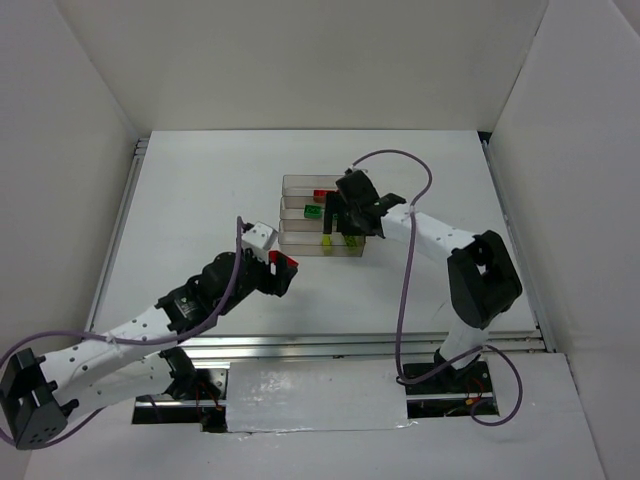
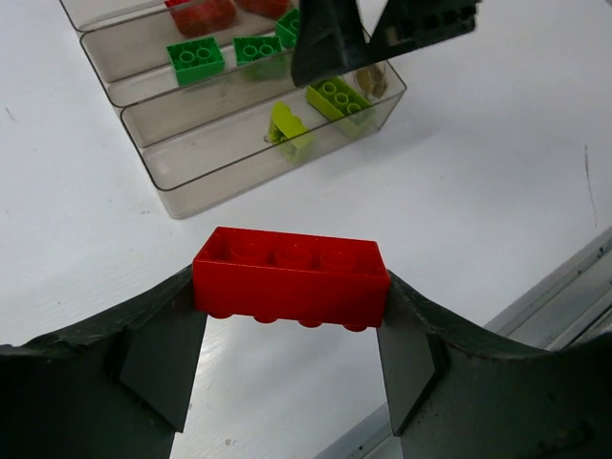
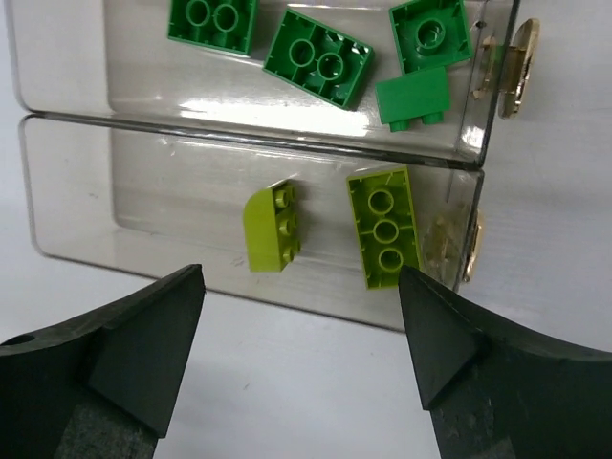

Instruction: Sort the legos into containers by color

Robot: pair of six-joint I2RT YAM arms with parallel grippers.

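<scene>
Lego brick (image 2: 289, 273), red, looks light, rigid and slick; the left hand (image 2: 289, 298) pinches its short ends above the desk (image 2: 478, 191), near the clear bins (image 2: 229, 177); the right hand (image 3: 301, 287) hangs wide open, empty, over them.

Left tool (image 1: 283, 268) gripping red lego (image 1: 289, 261), right tool (image 1: 341, 222) above clear containers (image 1: 296, 184)

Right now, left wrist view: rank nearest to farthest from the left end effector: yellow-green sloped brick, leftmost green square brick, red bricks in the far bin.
1. Yellow-green sloped plastic brick: nearest clear bin, just beyond the left end effector holding a red rectangular brick.
2. Green square plastic brick: middle bin, left side.
3. Red plastic bricks: farthest bin, top edge of view.
</scene>
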